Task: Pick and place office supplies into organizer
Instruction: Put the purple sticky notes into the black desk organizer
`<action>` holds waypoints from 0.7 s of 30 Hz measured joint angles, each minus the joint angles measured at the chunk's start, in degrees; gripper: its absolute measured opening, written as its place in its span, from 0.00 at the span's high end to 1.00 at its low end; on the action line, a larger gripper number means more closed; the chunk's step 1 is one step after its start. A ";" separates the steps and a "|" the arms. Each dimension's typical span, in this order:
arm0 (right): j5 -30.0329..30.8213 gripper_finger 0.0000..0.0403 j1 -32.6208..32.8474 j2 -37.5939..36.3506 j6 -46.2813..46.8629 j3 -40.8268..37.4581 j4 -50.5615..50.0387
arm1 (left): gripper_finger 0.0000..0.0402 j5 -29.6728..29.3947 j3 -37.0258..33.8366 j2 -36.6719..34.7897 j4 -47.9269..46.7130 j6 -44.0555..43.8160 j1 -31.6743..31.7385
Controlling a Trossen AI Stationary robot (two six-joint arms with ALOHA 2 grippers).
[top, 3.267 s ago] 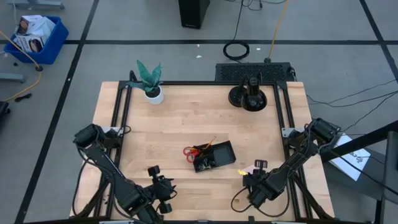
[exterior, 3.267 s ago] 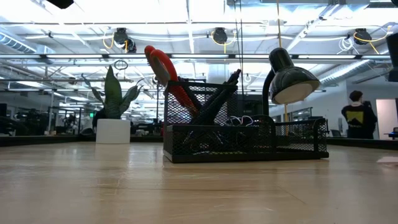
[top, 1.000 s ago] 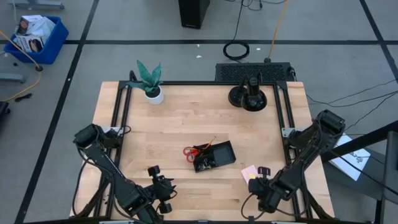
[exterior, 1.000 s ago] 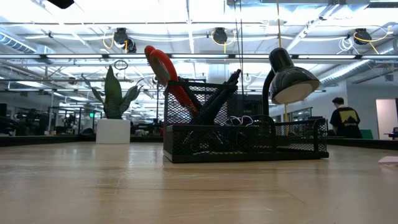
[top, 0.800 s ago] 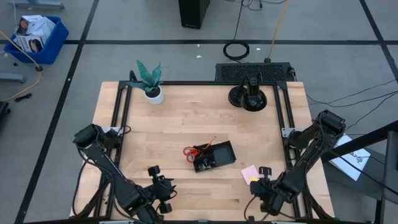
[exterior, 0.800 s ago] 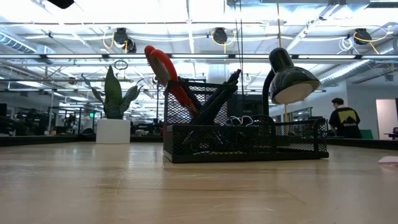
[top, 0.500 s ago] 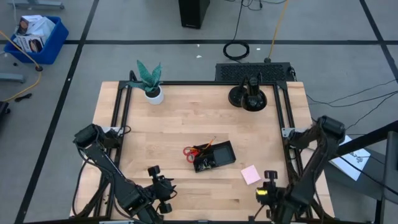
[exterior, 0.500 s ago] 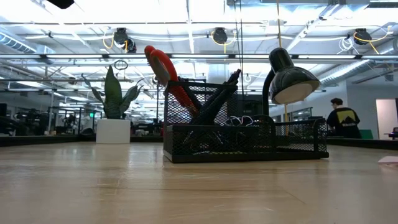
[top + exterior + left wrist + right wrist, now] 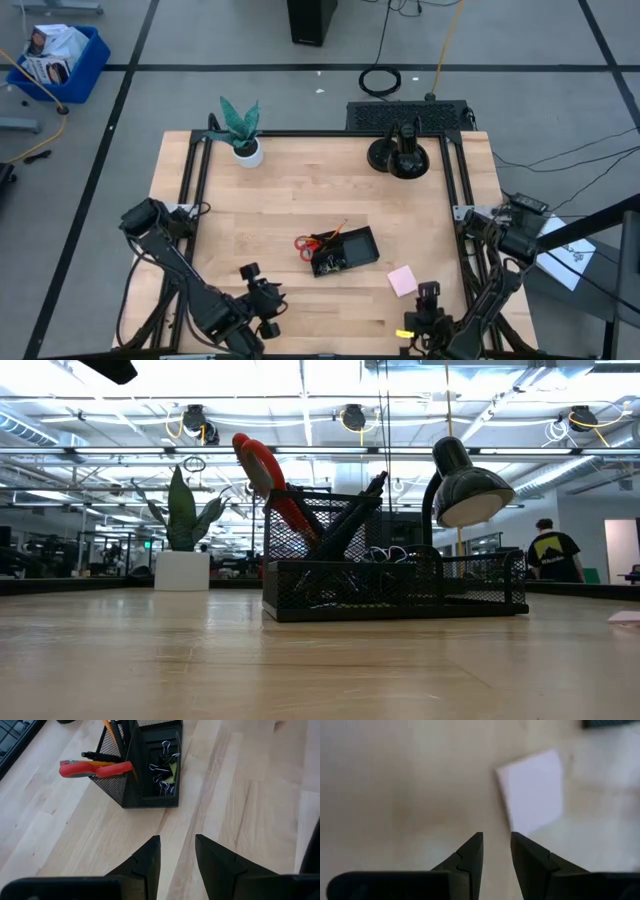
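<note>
At about five o'clock from the organizer, well apart from it on bare table, lies the pink pad, flat and alone, the one supply not yet in the tray. The scissors, a pencil and pens stand in the organizer's tall cup at its nine o'clock end, and the clips with a small yellow-green piece sit in the low compartment. The right gripper hangs near the table's front edge, at roughly five o'clock from the pad and close to it; its wrist view shows the pad just ahead of the fingers, which stand slightly apart with nothing between them. The left gripper waits at about seven o'clock from the organizer, fingers likewise a little apart and empty. The pad looks light and thin, probably a soft stack whose top sheets could peel or curl, and lying flat it gives no face to pinch. The likely best hold is across one edge, one finger sliding under it, or nudging it until a side lifts; a grip on the whole stack's thickness should keep the sheets together. Being light, it may skid on the smooth wood when pushed.
</note>
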 joint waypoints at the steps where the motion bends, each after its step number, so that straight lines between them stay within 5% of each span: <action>1: -0.04 0.77 0.00 -0.12 -0.85 0.00 1.34 | 0.68 0.03 0.00 0.01 -0.01 0.00 0.11; 21: 2.73 0.77 -0.59 -0.11 -5.24 -5.80 9.29 | 0.68 0.35 0.00 0.00 -0.01 1.05 0.22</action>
